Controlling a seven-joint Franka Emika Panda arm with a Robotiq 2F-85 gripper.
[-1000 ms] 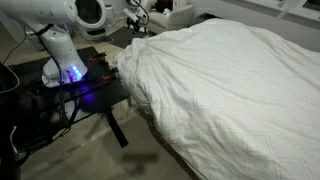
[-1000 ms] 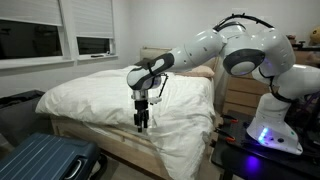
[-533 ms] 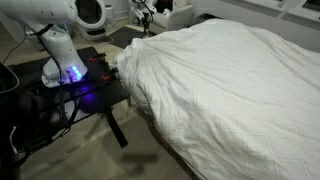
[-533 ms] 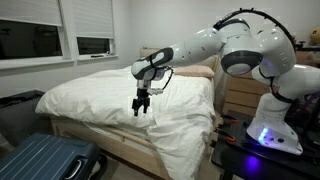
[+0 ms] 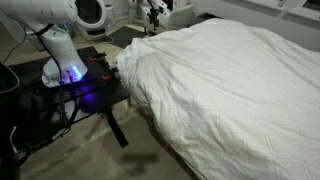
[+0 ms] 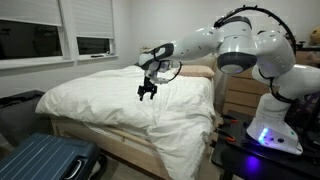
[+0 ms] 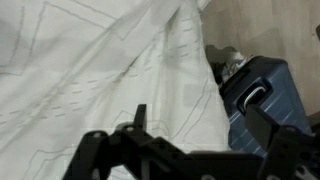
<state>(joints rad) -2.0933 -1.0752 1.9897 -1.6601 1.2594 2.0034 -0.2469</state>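
A white duvet [image 6: 110, 95] covers the bed in both exterior views and fills most of the wrist view, where the duvet [image 7: 90, 70] shows creases and faint stitched lines. My gripper [image 6: 148, 92] hangs in the air above the duvet near the bed's side edge, clear of the cloth. Its fingers stand wide apart with nothing between them. In the wrist view the gripper [image 7: 200, 125] frames bare duvet and the edge of a suitcase. In an exterior view the gripper [image 5: 153, 8] is only a small dark shape at the top.
A dark blue hard suitcase [image 6: 45, 158] stands on the floor beside the bed; the suitcase [image 7: 255, 85] also shows in the wrist view. The robot base with a blue light [image 5: 72, 72] sits on a black stand [image 5: 100, 95]. A wooden dresser [image 6: 240, 95] stands beside the bed.
My gripper has risen off the duvet and swung up toward the bed's head while its jaws opened wide. The duvet lies where it fell.
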